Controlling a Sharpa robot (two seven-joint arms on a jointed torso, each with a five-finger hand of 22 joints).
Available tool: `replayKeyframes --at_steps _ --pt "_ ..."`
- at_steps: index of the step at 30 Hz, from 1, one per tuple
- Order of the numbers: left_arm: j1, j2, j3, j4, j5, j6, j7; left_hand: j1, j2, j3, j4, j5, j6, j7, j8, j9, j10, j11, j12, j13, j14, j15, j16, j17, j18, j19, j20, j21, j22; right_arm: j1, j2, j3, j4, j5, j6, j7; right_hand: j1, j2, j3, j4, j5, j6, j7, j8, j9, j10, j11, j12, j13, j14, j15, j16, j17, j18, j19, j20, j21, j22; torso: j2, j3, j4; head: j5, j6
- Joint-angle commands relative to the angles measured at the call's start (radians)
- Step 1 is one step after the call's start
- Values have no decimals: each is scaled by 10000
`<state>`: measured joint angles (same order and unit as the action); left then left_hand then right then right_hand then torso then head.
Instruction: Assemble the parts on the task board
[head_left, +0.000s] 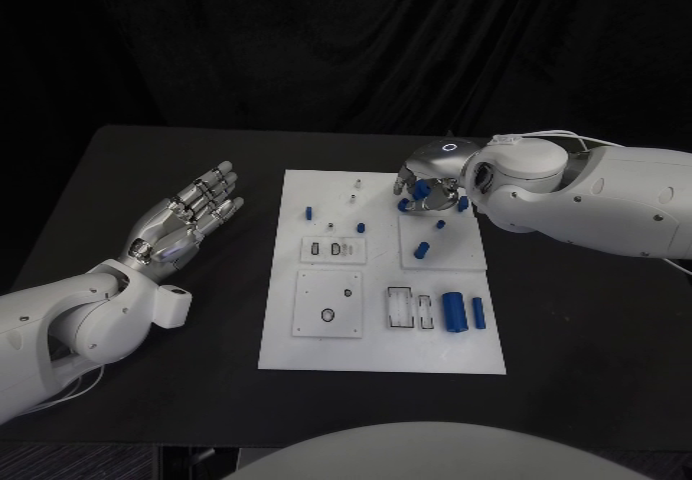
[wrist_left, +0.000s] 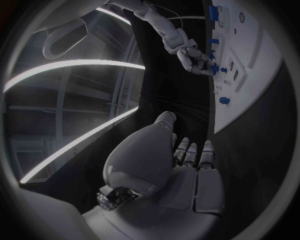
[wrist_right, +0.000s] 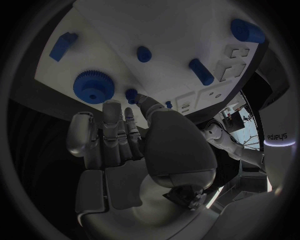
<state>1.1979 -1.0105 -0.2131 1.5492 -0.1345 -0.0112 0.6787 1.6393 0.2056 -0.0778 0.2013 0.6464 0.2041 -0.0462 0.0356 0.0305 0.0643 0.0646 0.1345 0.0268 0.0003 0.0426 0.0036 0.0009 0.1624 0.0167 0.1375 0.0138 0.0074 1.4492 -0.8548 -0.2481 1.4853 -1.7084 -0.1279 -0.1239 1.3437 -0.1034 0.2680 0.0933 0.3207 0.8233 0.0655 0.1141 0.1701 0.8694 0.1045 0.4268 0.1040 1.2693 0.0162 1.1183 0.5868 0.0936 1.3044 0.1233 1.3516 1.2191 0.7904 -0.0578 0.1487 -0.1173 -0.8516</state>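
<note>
Black cloth is hanging behind the dark surface (head_left: 173, 160), and the white task board (head_left: 378, 355) is lying in the middle of it. Off to the board's left side, the left hand (head_left: 185, 218) is stretched out open, its fingers (head_left: 219, 185) released and holding nothing. The right hand (head_left: 430, 185) is reaching down over the board's far right corner, its fingers (wrist_right: 112, 127) curling above a blue gear (wrist_right: 92, 87); I cannot tell whether they are grasping anything. Counting the blue parts on the board is tricky: roughly eight are showing, among them a thick cylinder (head_left: 453, 311) and a slim bar (head_left: 477, 313) standing side by side near the front right, a peg (head_left: 309, 212) on the left and a slanted piece (head_left: 423, 250) mid-board. The right hand is covering several parts at the far corner, so that count is staying uncertain.
</note>
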Motion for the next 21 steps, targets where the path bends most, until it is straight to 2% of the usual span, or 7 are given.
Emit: replayKeyframes --at_steps 1,9,14,19,21 --pt "29 13 8 8 65 151 1977 -72 -64 69 -12 -2 -8 19 31 -5 5 59 -47 -10 -3 57 -36 -9 17 -50 27 -40 -11 -59 70 6 -81 -97 -250 188 123 49 60 -8 -21 99 12 -40 21 92 -26 -46 18 76 12 51 27 -86 84 24 58 22 -4 -10 10 -7 -14" --pt "29 22 8 -32 65 215 1927 -88 -61 100 -19 -9 -31 34 21 -8 -9 116 -61 -11 -3 113 -36 -9 -3 -47 61 -37 -9 -180 232 6 -218 -97 -415 371 242 43 288 -54 -45 640 50 241 322 601 -129 9 142 347 -52 401 616 -109 197 -10 127 195 -20 -11 13 -4 -46" --pt "29 19 8 -70 65 248 1894 -93 -58 112 -21 -15 -33 42 19 -8 -12 133 -64 -12 -3 134 -36 -9 -9 -45 75 -36 -8 -231 263 7 -272 -97 -504 449 449 127 426 -200 -52 1435 85 763 836 1296 -354 185 323 477 -209 540 865 -83 143 -143 43 142 -31 -18 15 6 -64" --pt "29 19 8 -96 65 273 1865 -96 -57 119 -22 -18 -33 51 18 -8 -12 145 -62 -11 -3 145 -36 -9 -12 -44 84 -35 -7 -248 265 7 -326 -97 -612 496 782 231 534 -461 -45 1672 148 1058 1298 1907 -595 309 480 541 -397 559 959 -26 -49 -311 -166 -70 -34 -21 15 -3 -74" --pt "28 28 8 -108 65 290 1853 -103 -56 137 -28 -23 -39 86 15 -8 -16 175 -67 -11 -3 176 -36 -9 -21 -45 110 -36 -8 -251 272 7 -350 -97 -623 495 812 225 541 -491 -47 1639 144 1072 1369 1951 -606 284 491 564 -411 570 990 -32 -34 -340 -165 -47 -38 -21 9 -18 -72"
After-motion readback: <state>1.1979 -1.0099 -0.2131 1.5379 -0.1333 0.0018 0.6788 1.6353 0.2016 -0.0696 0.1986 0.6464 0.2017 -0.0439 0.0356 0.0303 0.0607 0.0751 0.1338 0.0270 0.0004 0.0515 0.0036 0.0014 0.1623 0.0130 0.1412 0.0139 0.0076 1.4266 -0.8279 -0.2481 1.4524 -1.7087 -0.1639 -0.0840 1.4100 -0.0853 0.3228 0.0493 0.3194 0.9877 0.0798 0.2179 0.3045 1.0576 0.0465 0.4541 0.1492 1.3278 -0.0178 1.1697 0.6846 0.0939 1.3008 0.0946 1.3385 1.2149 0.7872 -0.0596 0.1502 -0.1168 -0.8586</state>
